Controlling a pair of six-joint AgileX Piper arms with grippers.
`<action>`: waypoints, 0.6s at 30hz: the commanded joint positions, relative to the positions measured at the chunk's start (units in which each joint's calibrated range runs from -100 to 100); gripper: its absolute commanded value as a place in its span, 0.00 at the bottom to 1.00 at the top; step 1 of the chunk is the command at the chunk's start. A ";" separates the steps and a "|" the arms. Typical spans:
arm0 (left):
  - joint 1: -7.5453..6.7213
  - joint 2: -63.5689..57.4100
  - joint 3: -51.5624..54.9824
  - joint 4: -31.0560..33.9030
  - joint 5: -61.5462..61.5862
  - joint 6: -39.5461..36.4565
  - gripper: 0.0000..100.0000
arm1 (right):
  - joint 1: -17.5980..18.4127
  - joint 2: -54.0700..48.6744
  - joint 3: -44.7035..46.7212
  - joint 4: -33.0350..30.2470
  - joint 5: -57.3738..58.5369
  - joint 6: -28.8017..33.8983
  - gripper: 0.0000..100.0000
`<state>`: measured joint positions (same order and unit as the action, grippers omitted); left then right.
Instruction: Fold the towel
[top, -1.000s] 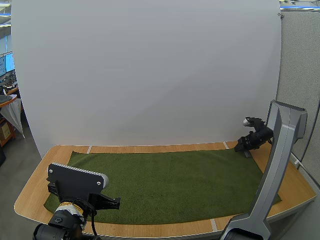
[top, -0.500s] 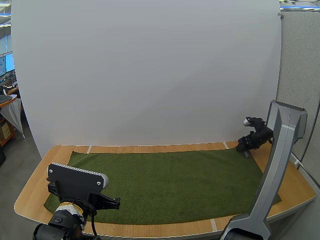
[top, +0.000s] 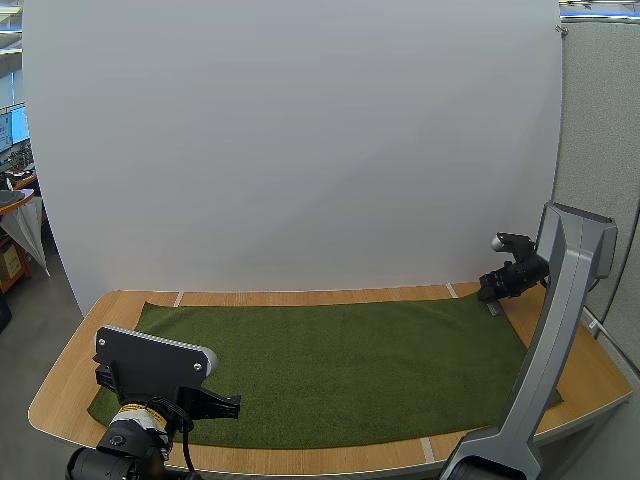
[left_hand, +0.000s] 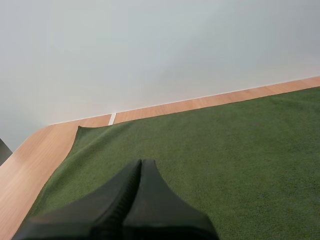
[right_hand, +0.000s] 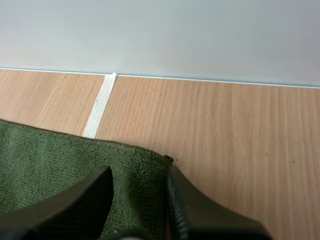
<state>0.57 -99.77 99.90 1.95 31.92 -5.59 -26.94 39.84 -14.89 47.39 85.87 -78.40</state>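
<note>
A dark green towel (top: 340, 365) lies spread flat over most of the wooden table (top: 310, 296). My left gripper (top: 232, 405) hovers over the towel's front-left part; in the left wrist view (left_hand: 141, 163) its fingers lie together as one dark wedge above the towel (left_hand: 240, 150), holding nothing. My right gripper (top: 491, 304) is at the towel's far-right corner. Seen from the right wrist, its fingertips (right_hand: 139, 172) stand apart, with the towel's corner (right_hand: 147, 161) lying between them on the wood.
A white backdrop wall (top: 300, 150) rises right behind the table's far edge. White tape strips (right_hand: 100, 104) mark the wood near the far corners. Bare wood (right_hand: 240, 140) lies to the right of the towel's corner. The right arm's grey link (top: 545, 360) stands over the towel's right edge.
The right gripper has shifted slightly to the right near the towel's far-right corner. The left arm and the towel have not moved.
</note>
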 joint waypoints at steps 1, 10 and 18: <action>-0.16 -0.23 0.10 0.08 -0.47 -0.32 0.00 | -0.17 -0.60 0.02 0.62 0.61 -0.24 0.57; -0.16 -0.23 0.10 0.08 -0.47 -0.32 0.00 | -0.17 -0.60 0.02 0.52 0.60 -0.24 0.44; -0.16 -0.23 0.10 0.08 -0.47 -0.32 0.00 | -0.17 -0.60 0.02 0.52 0.60 -0.24 0.27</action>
<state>0.57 -99.77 99.90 1.95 31.92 -5.59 -26.94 39.84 -14.89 47.39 85.87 -78.40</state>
